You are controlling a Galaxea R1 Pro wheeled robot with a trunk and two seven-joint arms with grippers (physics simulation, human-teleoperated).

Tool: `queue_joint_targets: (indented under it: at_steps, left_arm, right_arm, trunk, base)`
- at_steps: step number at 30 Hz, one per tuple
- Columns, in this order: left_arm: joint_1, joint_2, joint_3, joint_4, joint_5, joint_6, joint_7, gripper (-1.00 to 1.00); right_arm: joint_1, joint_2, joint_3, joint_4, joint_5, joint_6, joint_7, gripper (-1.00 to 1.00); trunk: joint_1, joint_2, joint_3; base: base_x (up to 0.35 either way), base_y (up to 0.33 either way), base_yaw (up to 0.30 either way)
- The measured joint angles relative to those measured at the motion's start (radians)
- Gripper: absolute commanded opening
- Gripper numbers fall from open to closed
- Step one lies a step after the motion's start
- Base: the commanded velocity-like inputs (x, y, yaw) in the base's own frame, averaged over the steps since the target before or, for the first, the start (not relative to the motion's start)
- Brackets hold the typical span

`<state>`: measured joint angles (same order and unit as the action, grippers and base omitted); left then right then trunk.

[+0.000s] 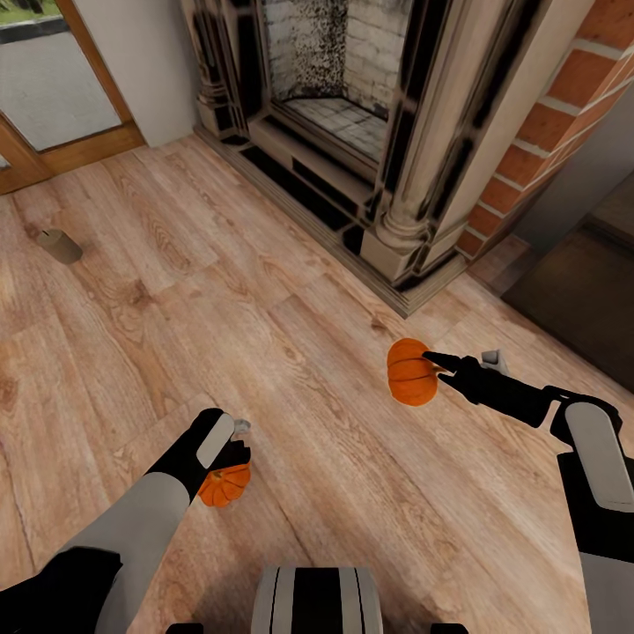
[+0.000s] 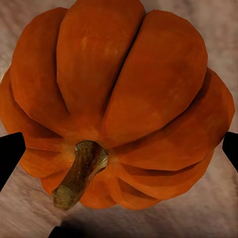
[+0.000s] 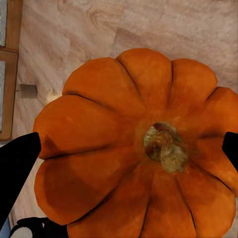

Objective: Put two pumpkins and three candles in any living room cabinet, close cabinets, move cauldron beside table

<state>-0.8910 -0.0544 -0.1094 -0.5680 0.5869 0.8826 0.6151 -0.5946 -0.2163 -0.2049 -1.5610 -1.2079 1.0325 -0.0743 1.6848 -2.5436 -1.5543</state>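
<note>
Each gripper holds one orange ribbed pumpkin over the wood floor. My left gripper (image 1: 231,467) is shut on the pumpkin (image 1: 220,489) at the lower left; the left wrist view has its black fingertips (image 2: 10,153) on either side of that pumpkin (image 2: 129,74). My right gripper (image 1: 423,370) is shut on the other pumpkin (image 1: 407,374) near the fireplace corner, seen stem-up in the right wrist view (image 3: 109,129). One beige candle (image 1: 60,246) lies on the floor far left, also small in the right wrist view (image 3: 28,90). A dark-brown cabinet (image 1: 581,299) sits at the right edge. Cauldron and table are out of view.
A carved stone fireplace (image 1: 352,132) with a raised hearth step fills the far middle, and a brick wall (image 1: 572,106) flanks it on the right. A wood-framed glass door (image 1: 53,97) is at the far left. Open plank floor (image 1: 291,379) lies between the arms.
</note>
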Motion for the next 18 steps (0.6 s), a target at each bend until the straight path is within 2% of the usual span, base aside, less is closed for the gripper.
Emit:
queue_joint_targets:
  at_steps: [18]
  left_arm:
    - [0.000,0.000,0.000,0.000,0.000,0.000,0.000,1.00]
  right_arm:
    - [0.001,0.000,0.000,0.005,0.002,-0.001,0.002,-1.00]
  trunk:
    - [0.000,0.000,0.000]
  base:
    - [0.000,0.000,0.000]
